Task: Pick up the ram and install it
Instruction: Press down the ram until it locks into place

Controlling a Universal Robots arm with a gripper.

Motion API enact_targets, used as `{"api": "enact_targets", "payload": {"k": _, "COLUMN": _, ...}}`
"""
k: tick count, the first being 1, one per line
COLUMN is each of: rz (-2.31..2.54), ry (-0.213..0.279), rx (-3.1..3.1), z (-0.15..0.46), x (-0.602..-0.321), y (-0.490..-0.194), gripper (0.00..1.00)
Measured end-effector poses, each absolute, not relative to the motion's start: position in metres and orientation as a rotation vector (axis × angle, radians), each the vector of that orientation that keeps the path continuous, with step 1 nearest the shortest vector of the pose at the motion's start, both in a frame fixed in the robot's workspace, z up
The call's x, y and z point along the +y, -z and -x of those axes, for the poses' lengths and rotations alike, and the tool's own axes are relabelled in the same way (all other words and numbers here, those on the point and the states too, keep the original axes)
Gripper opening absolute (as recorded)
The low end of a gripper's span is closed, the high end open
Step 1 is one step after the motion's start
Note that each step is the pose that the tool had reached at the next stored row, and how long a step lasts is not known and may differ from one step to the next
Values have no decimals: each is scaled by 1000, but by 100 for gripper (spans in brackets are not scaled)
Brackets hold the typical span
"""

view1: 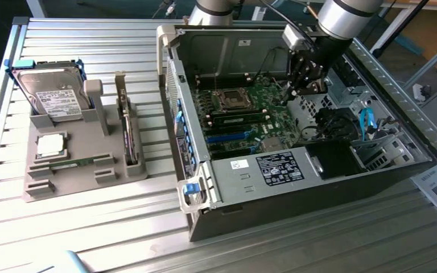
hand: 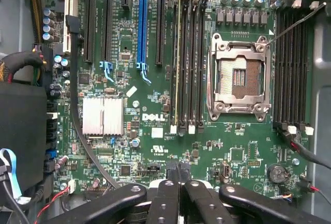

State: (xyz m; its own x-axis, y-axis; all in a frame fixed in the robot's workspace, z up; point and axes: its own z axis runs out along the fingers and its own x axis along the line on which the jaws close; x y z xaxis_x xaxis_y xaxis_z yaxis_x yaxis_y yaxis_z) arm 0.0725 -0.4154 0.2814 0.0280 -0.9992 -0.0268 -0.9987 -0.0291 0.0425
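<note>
Ram stands on its long edge in the holder on the worktop, at 9 o'clock from the case in the exterior view. You find the jaws closed, empty, above the motherboard.

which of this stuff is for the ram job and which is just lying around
for the job: ram in the grey holder, shut gripper above the motherboard, memory slots
just lying about: hard drive, processor chip, expansion card
</note>
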Motion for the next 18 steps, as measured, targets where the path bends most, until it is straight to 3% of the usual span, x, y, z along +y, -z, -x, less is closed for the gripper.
{"api": "enact_targets", "payload": {"k": 18, "rz": -2243, "ry": 76, "rx": -2182, "z": -35, "x": -411, "y": -243, "gripper": 10}}
